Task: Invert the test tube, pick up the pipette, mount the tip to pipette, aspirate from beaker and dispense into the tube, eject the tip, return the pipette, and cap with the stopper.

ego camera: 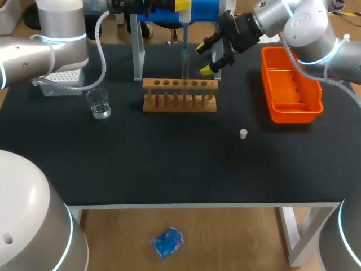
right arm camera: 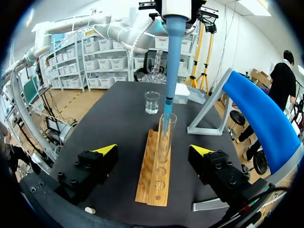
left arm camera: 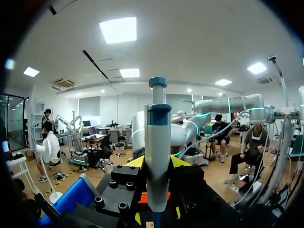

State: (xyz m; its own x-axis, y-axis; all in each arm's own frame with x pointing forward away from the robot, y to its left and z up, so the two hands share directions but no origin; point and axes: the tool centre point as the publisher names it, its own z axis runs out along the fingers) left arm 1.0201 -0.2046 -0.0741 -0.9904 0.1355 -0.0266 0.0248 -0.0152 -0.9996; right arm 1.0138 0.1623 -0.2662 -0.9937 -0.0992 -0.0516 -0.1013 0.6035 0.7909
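– While the pipette [right arm camera: 173,52] has its tip inside the tube [right arm camera: 165,142], what does dispensing well call for?
– By judgement: hold the pipette upright, keep its tip below the rim and off the glass, and press slowly. The left gripper [left arm camera: 157,164] pinches the pipette body. The right gripper [right arm camera: 153,151] is spread to either side of the tube and touches nothing.
– And the vessels, nearest first?
– The stopper [ego camera: 243,134] lies alone on the counter [ego camera: 169,169]. The beaker [ego camera: 100,105] appears to hold a little clear liquid. The tube stands upright in the wooden rack [ego camera: 179,96], but its fill cannot be told. No contents show in the orange bin [ego camera: 293,116].
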